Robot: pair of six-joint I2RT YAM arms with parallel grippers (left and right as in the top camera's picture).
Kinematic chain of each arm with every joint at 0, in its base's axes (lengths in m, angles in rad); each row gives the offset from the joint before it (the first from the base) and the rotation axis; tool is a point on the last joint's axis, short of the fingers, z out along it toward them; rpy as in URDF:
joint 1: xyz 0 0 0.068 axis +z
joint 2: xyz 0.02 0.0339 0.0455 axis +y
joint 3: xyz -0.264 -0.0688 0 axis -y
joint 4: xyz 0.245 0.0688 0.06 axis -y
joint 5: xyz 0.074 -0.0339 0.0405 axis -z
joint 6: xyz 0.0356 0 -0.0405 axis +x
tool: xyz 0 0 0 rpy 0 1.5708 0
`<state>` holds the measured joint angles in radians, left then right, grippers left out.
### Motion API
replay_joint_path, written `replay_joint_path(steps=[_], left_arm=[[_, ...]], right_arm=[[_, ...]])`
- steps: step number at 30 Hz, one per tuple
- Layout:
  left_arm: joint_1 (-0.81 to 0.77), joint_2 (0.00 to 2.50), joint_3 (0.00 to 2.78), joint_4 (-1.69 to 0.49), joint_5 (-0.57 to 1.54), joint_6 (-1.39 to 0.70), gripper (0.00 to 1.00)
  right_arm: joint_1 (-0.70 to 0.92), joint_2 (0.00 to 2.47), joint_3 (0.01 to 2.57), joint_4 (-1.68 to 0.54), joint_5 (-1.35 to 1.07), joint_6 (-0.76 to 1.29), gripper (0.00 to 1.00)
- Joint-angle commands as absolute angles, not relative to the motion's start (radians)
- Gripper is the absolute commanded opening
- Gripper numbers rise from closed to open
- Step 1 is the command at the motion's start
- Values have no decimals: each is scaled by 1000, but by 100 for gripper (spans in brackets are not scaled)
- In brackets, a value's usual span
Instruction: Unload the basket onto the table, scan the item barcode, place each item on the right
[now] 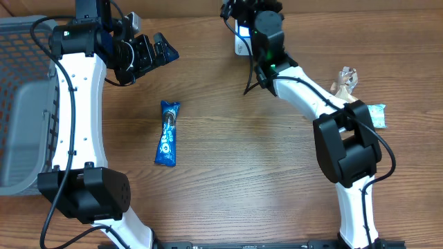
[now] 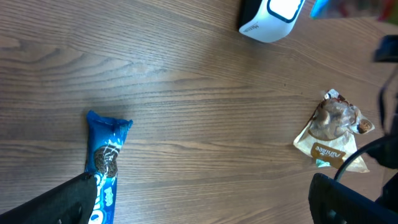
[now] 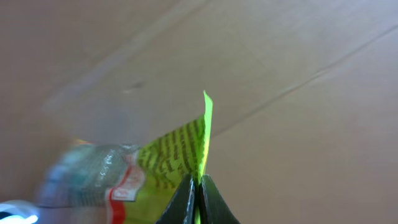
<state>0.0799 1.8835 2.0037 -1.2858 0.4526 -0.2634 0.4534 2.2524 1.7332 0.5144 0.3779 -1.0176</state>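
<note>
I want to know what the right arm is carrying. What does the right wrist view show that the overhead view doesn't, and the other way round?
Only the right wrist view: a green-and-yellow printed plastic packet pinched in the shut right gripper.
Only the overhead view: the blue Oreo biscuit wrapper, the grey mesh basket, the brown snack pouch, the teal packet and the open left gripper.
Both: the right arm's end, its grip hidden from above.

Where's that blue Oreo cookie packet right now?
From overhead, the blue Oreo cookie packet lies flat on the wooden table, left of centre, beside the white left arm and apart from the open left hand.
</note>
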Motion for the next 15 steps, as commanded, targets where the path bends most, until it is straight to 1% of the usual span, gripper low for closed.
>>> replay_joint_path(steps=[1,3,4,5,7,8,9,10,12,14,15], left_arm=[[73,1885,2027,-1283,460,-277,100],[73,1885,2027,-1283,460,-277,100],[73,1885,2027,-1283,460,-277,100],[73,1885,2027,-1283,460,-277,100],[73,1885,2027,-1283,460,-277,100],[73,1885,2027,-1283,460,-277,100],[73,1885,2027,-1283,460,-277,100],[73,1885,2027,-1283,460,-277,100],[73,1885,2027,-1283,460,-277,100],[73,1885,2027,-1283,460,-277,100],[73,1885,2027,-1283,460,-277,100]], right_arm=[[504,2125,1755,369,355,-793,4],[513,2044,1755,158,270,-638,4],[513,2023,1755,111,243,-595,4],[509,1949,1755,-31,131,-458,4],[486,1853,1755,-180,-49,-317,4],[473,1816,1755,-229,-115,-280,4],[441,1750,1755,-315,-235,-202,4],[420,1712,1755,-368,-294,-156,4],[361,1623,1755,-500,-363,-39,4],[286,1552,1755,-628,-364,29,4],[271,1542,1755,-648,-365,37,4]])
